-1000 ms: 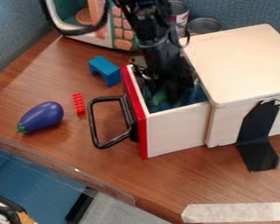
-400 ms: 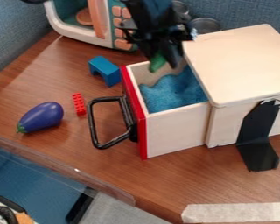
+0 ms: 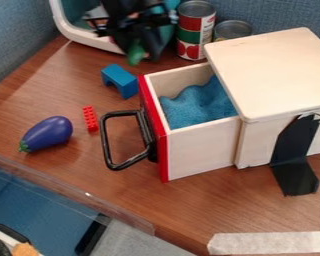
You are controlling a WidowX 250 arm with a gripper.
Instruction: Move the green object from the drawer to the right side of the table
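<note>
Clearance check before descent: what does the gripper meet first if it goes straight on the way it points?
Probably the tabletop, with the green object in the gripper touching first. Height is unclear from this one view, so the blue block could be near that line.

Black arm (image 3: pixel 126 9), blocky and angular, uneven outline, parts jutting out both sides near the hand (image 3: pixel 140 55). Small pale flecks there, too blurred to identify. Hand also black, two long dark fingers (image 3: pixel 151 46), narrower than the body above.
</note>
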